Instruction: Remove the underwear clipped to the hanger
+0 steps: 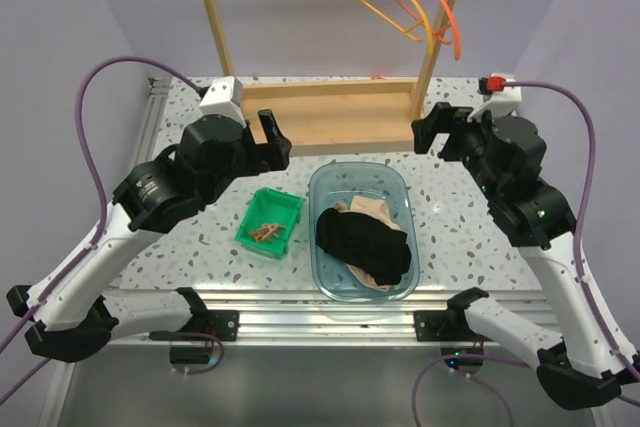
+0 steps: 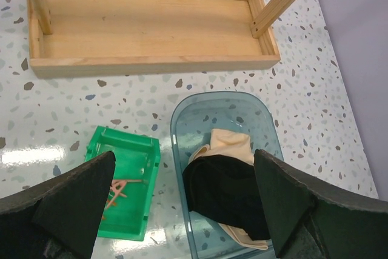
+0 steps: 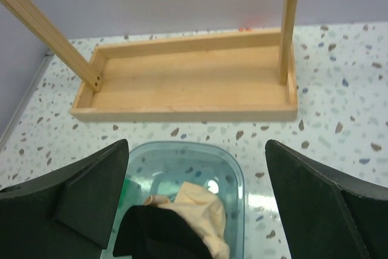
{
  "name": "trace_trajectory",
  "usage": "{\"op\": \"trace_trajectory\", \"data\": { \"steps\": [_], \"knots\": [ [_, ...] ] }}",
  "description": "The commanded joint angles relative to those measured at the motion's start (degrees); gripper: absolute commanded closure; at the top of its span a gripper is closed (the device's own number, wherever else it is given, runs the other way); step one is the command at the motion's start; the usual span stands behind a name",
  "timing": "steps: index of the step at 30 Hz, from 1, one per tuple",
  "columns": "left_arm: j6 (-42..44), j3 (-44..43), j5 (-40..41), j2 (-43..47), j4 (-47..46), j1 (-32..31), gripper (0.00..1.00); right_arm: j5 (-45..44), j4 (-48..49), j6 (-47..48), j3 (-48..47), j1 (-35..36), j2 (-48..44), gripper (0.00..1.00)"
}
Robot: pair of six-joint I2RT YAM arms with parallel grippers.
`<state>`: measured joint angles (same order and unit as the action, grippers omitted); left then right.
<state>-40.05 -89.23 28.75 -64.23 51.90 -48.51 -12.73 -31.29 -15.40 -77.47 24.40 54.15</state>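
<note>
On the speckled table [image 1: 445, 232], by its front edge, we see limp black cloth underwear [image 1: 365, 239] atop a pale beige pair [image 1: 372, 209] in a clear plastic tub [image 1: 409, 215], probably light, pinchable at any raised fold, while the left gripper [image 2: 185, 153] and right gripper [image 3: 197, 142] gape wide, empty.

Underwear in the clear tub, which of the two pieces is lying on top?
The black underwear; it drapes over the beige underwear, which peeks out only at the far end and near corner of the tub.

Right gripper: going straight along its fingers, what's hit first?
Likely the wooden stand, between the open fingers of the right gripper. Depth is unclear; could be the wall just past it.
</note>
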Motion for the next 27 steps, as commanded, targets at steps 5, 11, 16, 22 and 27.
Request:
{"op": "trace_trajectory", "data": {
  "steps": [5,11,16,22,27],
  "knots": [
    [5.4,3.6,-4.4,-2.7,-12.1,1.7,0.0,5.8,-5.2,-11.7,6.5,0.0,0.8,0.02],
    [9.0,6.5,-8.4,-6.4,-21.4,4.5,0.0,7.9,-11.5,-18.4,5.5,0.0,2.4,0.02],
    [13.2,4.8,-11.0,-10.7,-26.7,7.0,0.0,4.8,-14.8,-20.4,3.1,0.1,3.2,0.02],
    [16.8,4.6,-11.3,-12.3,-32.1,9.9,0.0,1.6,-16.9,-20.9,1.3,0.1,1.8,0.02],
    [17.6,3.6,-12.1,-14.4,-32.2,11.7,0.0,0.5,-18.6,-21.3,1.6,0.1,0.8,0.02]
  ]
}}
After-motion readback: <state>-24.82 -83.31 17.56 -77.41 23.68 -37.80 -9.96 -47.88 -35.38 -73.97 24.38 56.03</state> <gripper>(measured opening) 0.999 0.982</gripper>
